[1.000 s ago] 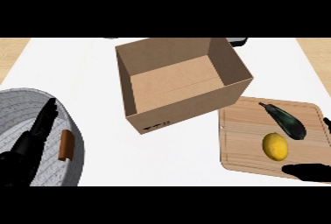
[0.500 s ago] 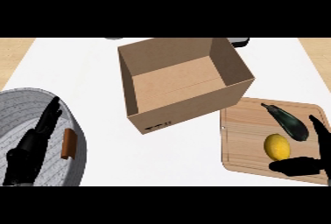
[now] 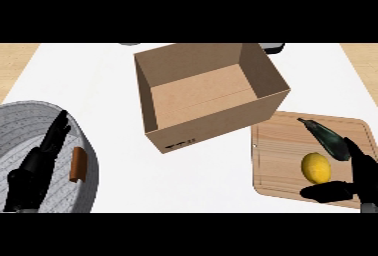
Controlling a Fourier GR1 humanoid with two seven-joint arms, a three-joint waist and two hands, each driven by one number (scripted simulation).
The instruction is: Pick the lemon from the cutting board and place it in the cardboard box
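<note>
— The fingers (image 3: 360, 162) of the right hand (image 3: 353, 185): how do they stand?

— Spread apart, holding nothing. They rise just right of the lemon (image 3: 317, 167), and the thumb lies below it on the cutting board (image 3: 284, 150). I cannot tell whether any of them touch the fruit.

— And the lemon itself?

— It lies on the cutting board, right of the middle, just below a dark green vegetable (image 3: 328, 138) that rests slantwise on the same board.

— Where is the cardboard box (image 3: 210, 95)?

— Up and left of the board, standing open on the white desk (image 3: 184, 180), its near corner just beside the board's upper left edge. Nothing shows inside it.

— The left hand (image 3: 37, 165)?

— At the left, fingers straight and relaxed, over a grey round basin (image 3: 81, 197). A small brown handle is fixed to the basin's rim just beside it, not held.
</note>
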